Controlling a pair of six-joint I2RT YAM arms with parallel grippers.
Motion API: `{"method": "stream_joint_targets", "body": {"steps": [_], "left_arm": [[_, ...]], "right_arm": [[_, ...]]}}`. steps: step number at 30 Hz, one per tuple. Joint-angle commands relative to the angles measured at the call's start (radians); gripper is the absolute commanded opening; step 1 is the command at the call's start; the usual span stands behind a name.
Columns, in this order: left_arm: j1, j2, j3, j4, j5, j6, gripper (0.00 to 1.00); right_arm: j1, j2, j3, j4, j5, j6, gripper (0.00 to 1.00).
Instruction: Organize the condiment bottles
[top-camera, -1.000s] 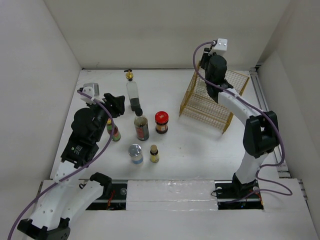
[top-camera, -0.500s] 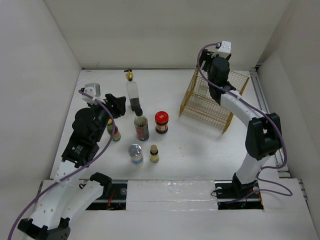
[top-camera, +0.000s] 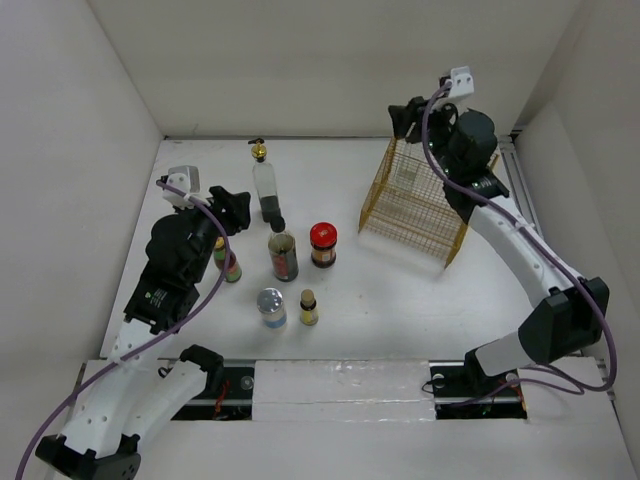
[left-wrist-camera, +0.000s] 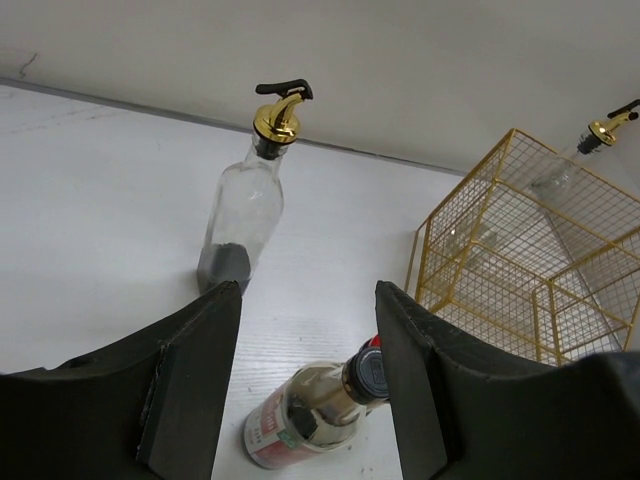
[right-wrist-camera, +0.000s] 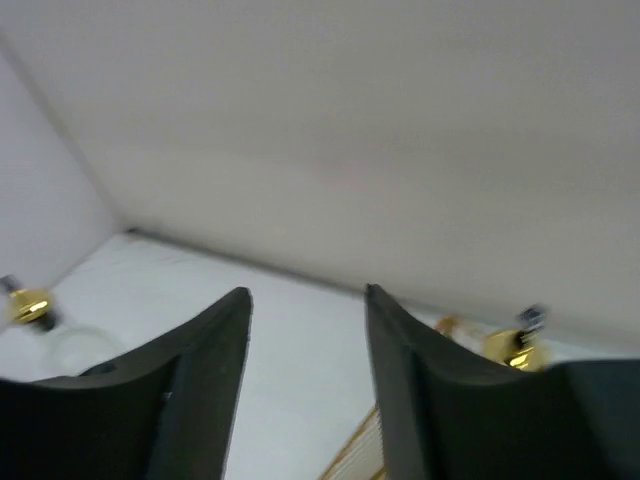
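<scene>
One tall clear gold-spouted bottle (top-camera: 265, 187) (left-wrist-camera: 250, 200) stands at the back of the table. A second one (top-camera: 405, 172) (left-wrist-camera: 562, 172) stands inside the gold wire basket (top-camera: 440, 232) (left-wrist-camera: 500, 260). The dark black-capped jar (top-camera: 283, 256) (left-wrist-camera: 310, 410), red-lidded jar (top-camera: 323, 244), colourful-labelled bottle (top-camera: 229, 264), silver-lidded jar (top-camera: 271, 307) and small yellow bottle (top-camera: 309, 307) stand in the left-middle. My left gripper (top-camera: 238, 203) (left-wrist-camera: 310, 300) hovers open and empty just left of the tall bottle, above the dark jar. My right gripper (top-camera: 403, 114) (right-wrist-camera: 308, 300) is open and empty, raised above the basket's back left corner.
White walls enclose the table on the left, back and right. The basket stands at the back right with its open top up. The right wrist view is blurred; it shows the back wall and both gold spouts (right-wrist-camera: 515, 346).
My right gripper has opened and risen out of the basket, leaving the clear bottle inside. The left arm has barely moved.
</scene>
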Motion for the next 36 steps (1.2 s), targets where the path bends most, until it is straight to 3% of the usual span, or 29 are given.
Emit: {"method": "stream_joint_targets", "body": {"steps": [1, 3, 6, 7, 11, 15, 22, 34, 36], "left_arm": [[0.003, -0.014, 0.004, 0.035, -0.014, -0.011, 0.52], [0.003, -0.014, 0.004, 0.035, -0.035, -0.023, 0.52], [0.003, -0.026, 0.004, 0.035, -0.069, -0.037, 0.55], [0.003, -0.026, 0.004, 0.035, -0.084, -0.049, 0.56], [0.003, -0.037, 0.004, 0.010, -0.141, -0.080, 0.59], [0.003, -0.046, 0.004, 0.001, -0.172, -0.089, 0.60], [0.003, -0.059, -0.005, 0.019, -0.152, -0.077, 0.60], [0.003, -0.049, -0.005, 0.028, -0.113, -0.059, 0.60], [0.003, -0.049, -0.005, 0.028, -0.104, -0.059, 0.60]], "right_arm": [[0.054, -0.052, -0.082, -0.051, -0.203, 0.011, 0.51], [0.105, -0.072, -0.130, -0.051, -0.339, -0.021, 0.37], [0.202, -0.097, -0.139, -0.152, -0.453, -0.148, 0.38], [0.229, -0.097, -0.139, -0.193, -0.453, -0.188, 0.53], [0.324, -0.109, -0.139, -0.330, -0.453, -0.327, 0.87], [0.378, -0.015, -0.093, -0.350, -0.542, -0.345, 0.95], [0.484, 0.133, -0.046, -0.316, -0.541, -0.347, 1.00], [0.493, 0.276, -0.061, 0.091, -0.465, -0.213, 0.99], [0.493, 0.306, -0.061, 0.122, -0.476, -0.186, 0.94]]}}
